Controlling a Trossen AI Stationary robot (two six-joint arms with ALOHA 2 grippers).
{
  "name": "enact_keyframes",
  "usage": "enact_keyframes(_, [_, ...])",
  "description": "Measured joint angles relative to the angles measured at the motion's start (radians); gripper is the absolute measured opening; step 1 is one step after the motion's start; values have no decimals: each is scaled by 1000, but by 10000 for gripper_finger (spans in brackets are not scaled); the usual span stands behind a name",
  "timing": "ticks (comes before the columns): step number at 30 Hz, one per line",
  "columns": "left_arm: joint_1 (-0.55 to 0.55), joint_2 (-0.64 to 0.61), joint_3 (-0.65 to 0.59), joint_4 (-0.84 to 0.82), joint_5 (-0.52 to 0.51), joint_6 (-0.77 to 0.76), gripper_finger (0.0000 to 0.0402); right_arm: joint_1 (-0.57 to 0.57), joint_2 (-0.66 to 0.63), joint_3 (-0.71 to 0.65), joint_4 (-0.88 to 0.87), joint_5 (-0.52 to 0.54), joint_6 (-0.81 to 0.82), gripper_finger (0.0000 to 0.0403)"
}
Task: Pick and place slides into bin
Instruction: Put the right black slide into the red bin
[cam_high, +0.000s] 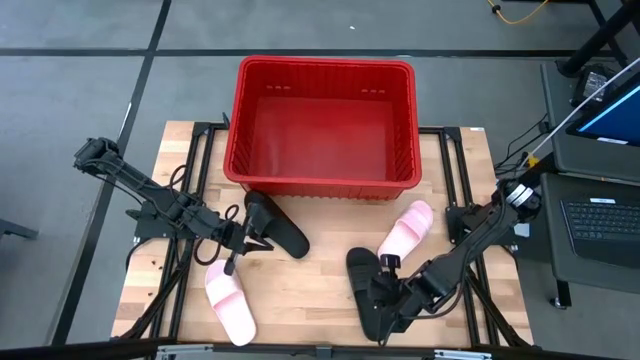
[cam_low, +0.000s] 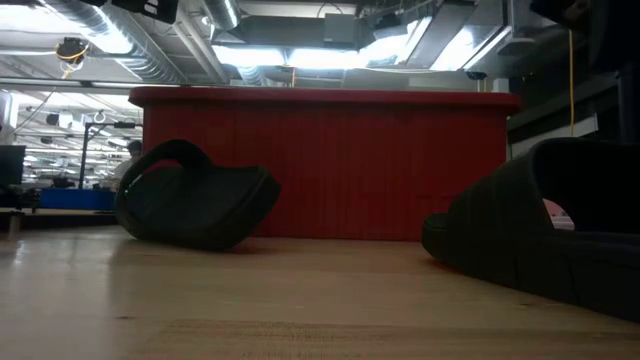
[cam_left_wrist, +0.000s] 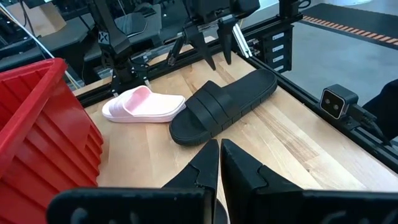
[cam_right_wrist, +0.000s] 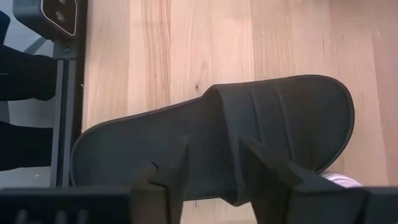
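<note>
Four slides lie on the pale wooden table (cam_high: 300, 300) in front of the large red slotted plastic bin (cam_high: 325, 75), which holds none of them. Your right gripper (cam_right_wrist: 214, 171) hangs directly over the matte black open-toe slide (cam_right_wrist: 261, 124) at the table's near right, fingers partly open — one to each side of the edge of its wide strap, gripping nothing yet. Before you close, settle the fingers low enough that one goes under the strap and the other over it; a pinch on the strap's rim alone looks likely to slip when the shoe swings. The pale pink slide (cam_high: 408, 228) lies just beyond, toward the bin, so lift straight up before you carry, and clear the bin's thick rim well before you let go.

Your left gripper (cam_high: 240, 245) sits near the second matte black slide (cam_high: 277, 225), just in front of the bin's near wall. In its wrist view the fingers (cam_left_wrist: 202, 168) are pressed almost together and hold nothing. The other pale pink slide (cam_high: 230, 305) rests near the table's front edge, on the left. Keep the left arm where it is while the right one travels — their paths to the bin run close.
</note>
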Motion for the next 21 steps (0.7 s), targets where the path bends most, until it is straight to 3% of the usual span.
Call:
enact_keyframes(9, [0,0,0,0,-1,0,13,-1,67,0,4,0,-26,187])
enact_keyframes(21, [0,0,0,0,-2,0,13,-20,112,0,0,53,-57,163])
